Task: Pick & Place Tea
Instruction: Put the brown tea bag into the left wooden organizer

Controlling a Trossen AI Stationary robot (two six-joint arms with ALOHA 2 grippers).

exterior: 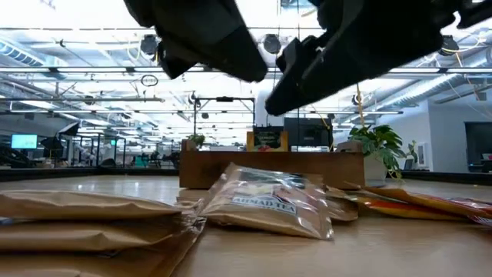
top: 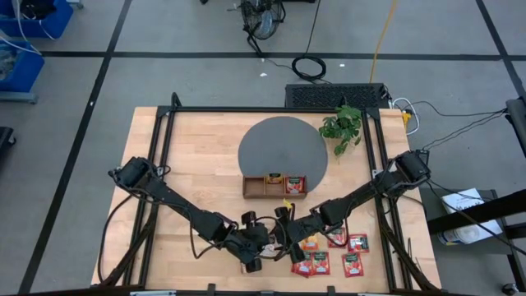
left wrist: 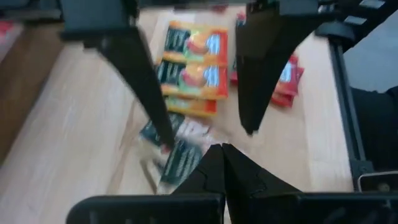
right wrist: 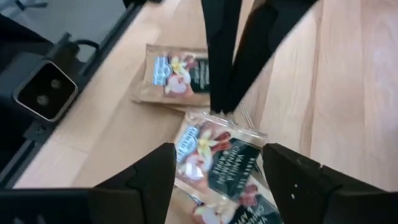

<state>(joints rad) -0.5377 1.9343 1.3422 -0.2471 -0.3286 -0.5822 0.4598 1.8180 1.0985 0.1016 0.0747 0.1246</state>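
Seen from above: both arms meeting over the near edge of the table, left gripper clenched on nothing and right gripper spread wide and carrying nothing, with red sachets and orange-yellow sachets lying loose just beside them, and two more sachets already sitting in the wooden tray; risking, probably, a knock between the two crowded arms, scattering the pile. Looking level across the table: beige sachets lying heaped and overlapping in front of the tray, one reading "AHMAD TEA"; likely inviting a pinch on two packets at once. Looking past the left wrist: shut fingers pointing at the overlapping sachets, the right gripper's fingers hanging over them; printing too blurred to read. Looking past the right wrist: fingers standing apart on either side of a beige-green sachet reading "VANILLA", the closed left gripper just beyond; possibly closing off-centre and sliding the slick packet away.
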